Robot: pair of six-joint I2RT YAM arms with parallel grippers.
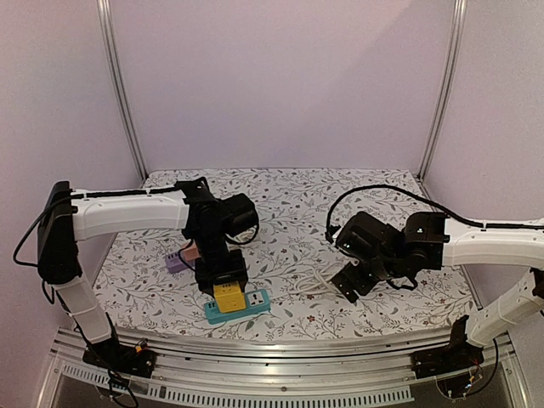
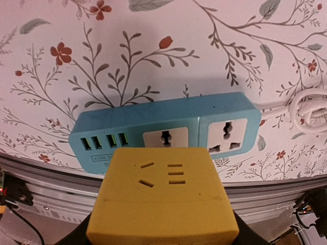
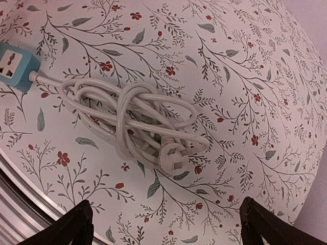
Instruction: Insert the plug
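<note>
The top external camera looks down from above and behind, taking in both arms and the whole floral-patterned tablecloth (image 1: 289, 187). The left wrist camera sits close behind the left gripper (image 2: 161, 239), facing past its yellow block-shaped plug (image 2: 161, 194) to the teal plastic power strip (image 2: 168, 127) just ahead. The right wrist camera looks down past the right gripper (image 3: 166, 201) at the coiled white cord (image 3: 133, 117) below it. Both wrist views share the strip's socket end.

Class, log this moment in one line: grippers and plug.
left gripper: shut on yellow plug, near blue power strip, not inserted | right gripper: open, near coiled white cord
</note>
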